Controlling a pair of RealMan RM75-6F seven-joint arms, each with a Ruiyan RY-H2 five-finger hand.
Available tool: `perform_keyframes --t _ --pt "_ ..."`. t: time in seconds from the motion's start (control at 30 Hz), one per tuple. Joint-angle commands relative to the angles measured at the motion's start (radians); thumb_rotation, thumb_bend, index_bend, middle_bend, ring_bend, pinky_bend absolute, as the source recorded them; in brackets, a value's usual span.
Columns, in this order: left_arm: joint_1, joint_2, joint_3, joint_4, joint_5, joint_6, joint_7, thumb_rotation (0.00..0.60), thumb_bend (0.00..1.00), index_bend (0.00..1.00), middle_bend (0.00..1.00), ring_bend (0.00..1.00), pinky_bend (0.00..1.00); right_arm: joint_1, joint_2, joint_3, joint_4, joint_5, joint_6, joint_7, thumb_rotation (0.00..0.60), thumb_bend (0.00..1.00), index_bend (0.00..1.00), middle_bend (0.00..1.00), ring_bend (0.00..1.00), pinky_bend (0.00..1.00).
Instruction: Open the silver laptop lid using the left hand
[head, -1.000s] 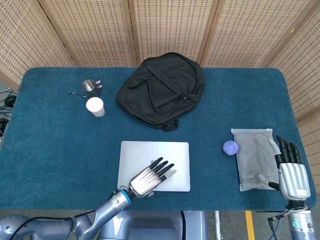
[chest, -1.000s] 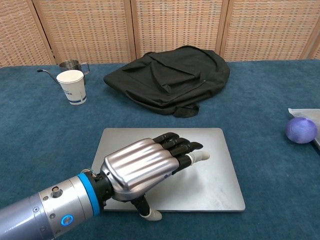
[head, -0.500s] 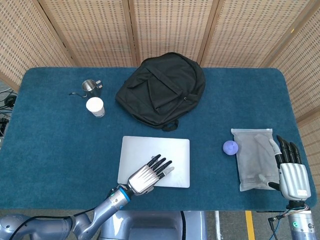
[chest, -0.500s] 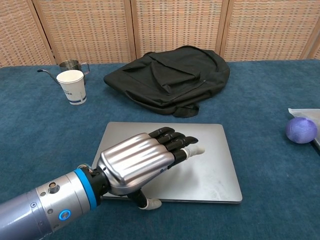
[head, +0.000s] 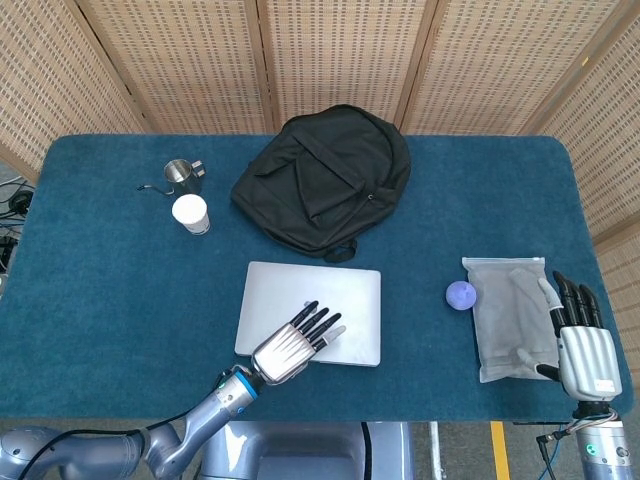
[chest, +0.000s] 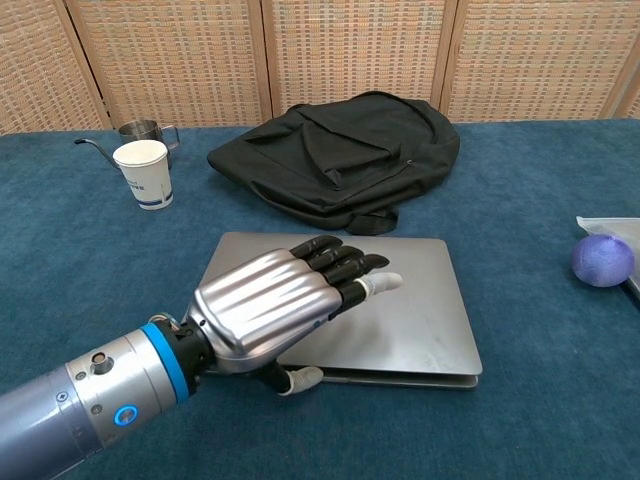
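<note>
The silver laptop (head: 345, 298) (chest: 425, 300) lies on the blue table near the front edge. Its lid is raised a little, and a thin gap shows along the front right edge in the chest view. My left hand (head: 290, 345) (chest: 268, 308) lies on the lid's front left part, fingers stretched over the top and thumb tucked under the front edge, so it pinches the lid. My right hand (head: 582, 345) is held above the table's front right with fingers straight and apart, holding nothing. Only the head view shows it.
A black backpack (head: 325, 175) (chest: 340, 150) lies just behind the laptop. A paper cup (head: 190, 213) (chest: 142, 173) and a metal pitcher (head: 180, 175) (chest: 140, 130) stand at the back left. A purple ball (head: 460, 294) (chest: 602, 260) and a grey pouch (head: 505, 315) lie to the right.
My left hand has moved a little away from me, its thumb still under the front edge. The lid's front edge has lifted off the base, opening a small gap. The right hand has not moved.
</note>
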Motion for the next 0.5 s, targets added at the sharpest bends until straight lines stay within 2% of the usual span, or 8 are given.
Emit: perform_keyframes --t 0.03,0.5 --pt "-0.002 -0.007 -0.004 0.013 0.002 0.013 0.0 0.6 0.36 0.0 0.0 0.0 0.0 0.0 0.0 -0.001 0.0 -0.001 0.0 -0.001 0.6 0.0 0.0 0.0 0.0 0.0" --pt "-0.045 -0.054 -0.06 0.065 0.0 0.054 0.016 0.6 0.4 0.0 0.0 0.0 0.0 0.012 -0.005 -0.021 0.026 -0.053 -0.006 0.04 0.6 0.0 0.0 0.0 0.0 0.0"
